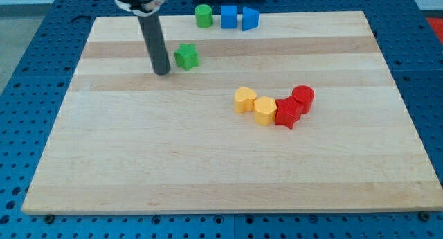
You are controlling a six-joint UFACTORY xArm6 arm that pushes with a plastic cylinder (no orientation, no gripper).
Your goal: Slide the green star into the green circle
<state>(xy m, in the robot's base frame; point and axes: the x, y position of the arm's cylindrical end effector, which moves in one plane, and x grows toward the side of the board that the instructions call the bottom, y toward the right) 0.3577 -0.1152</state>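
Note:
The green star lies on the wooden board in the upper left part. The green circle, a short cylinder, stands at the board's top edge, above and slightly right of the star, with a clear gap between them. My tip rests on the board just left of the star and a little below it, close to it but apart.
A blue cube and a blue triangle-like block stand right of the green circle at the top edge. A yellow heart, a yellow hexagon, a red star and a red cylinder cluster at mid-right.

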